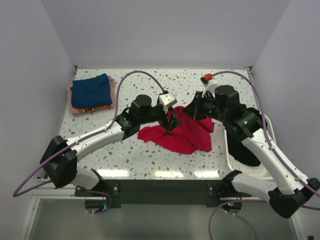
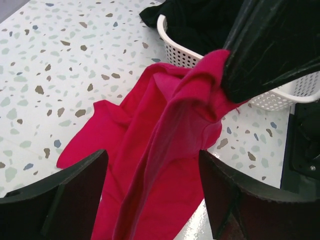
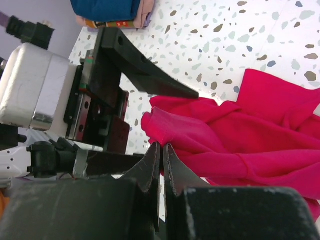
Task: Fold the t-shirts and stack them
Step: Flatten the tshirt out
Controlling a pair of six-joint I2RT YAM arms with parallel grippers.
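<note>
Speckled table (image 1: 150, 85): right gripper (image 3: 160, 149) pinches red t-shirt (image 1: 182, 136) (grip spot mostly hidden); left gripper (image 2: 152, 159) gapes wide.

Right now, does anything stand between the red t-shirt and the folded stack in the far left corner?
Nothing loose lies on the table between the red t-shirt and the folded stack; only the left arm crosses that stretch.
</note>
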